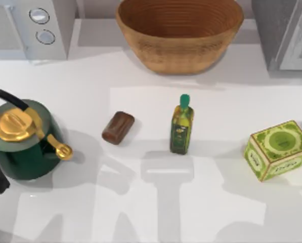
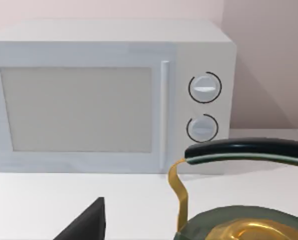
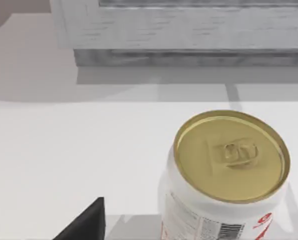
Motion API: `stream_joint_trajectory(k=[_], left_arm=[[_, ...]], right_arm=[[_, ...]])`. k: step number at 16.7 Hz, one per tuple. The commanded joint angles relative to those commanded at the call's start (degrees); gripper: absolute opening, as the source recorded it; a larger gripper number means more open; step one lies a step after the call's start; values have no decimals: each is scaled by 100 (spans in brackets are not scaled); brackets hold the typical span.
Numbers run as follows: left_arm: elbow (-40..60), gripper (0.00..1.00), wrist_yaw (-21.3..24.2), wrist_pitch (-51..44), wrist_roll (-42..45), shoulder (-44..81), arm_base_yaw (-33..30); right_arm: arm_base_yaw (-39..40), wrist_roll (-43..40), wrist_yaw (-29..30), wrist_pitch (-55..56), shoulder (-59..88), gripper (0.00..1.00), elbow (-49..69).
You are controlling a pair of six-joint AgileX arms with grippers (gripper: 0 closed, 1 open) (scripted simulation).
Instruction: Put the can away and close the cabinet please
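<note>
The right gripper [image 3: 84,224] is near the upright white metal can with a gold lid [image 3: 223,175]; whether it is spread or closed cannot be told. The can stands on the white table [image 3: 64,150], in front of the large grey box-like cabinet [image 1: 285,30] at the top view's upper right and apart from it. The left gripper [image 2: 84,224], its state equally unclear, is parked by the dark green kettle [image 1: 24,142] at the left edge.

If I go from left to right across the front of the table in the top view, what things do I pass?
green kettle → brown block → oil bottle → green box
</note>
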Motion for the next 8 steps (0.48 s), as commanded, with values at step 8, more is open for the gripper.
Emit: stream_joint_trajectory(k=[8], left_arm=[[0,100,0,0,0,0,0]], right_arm=[[-37,-49,-132,703,1427,100,198]])
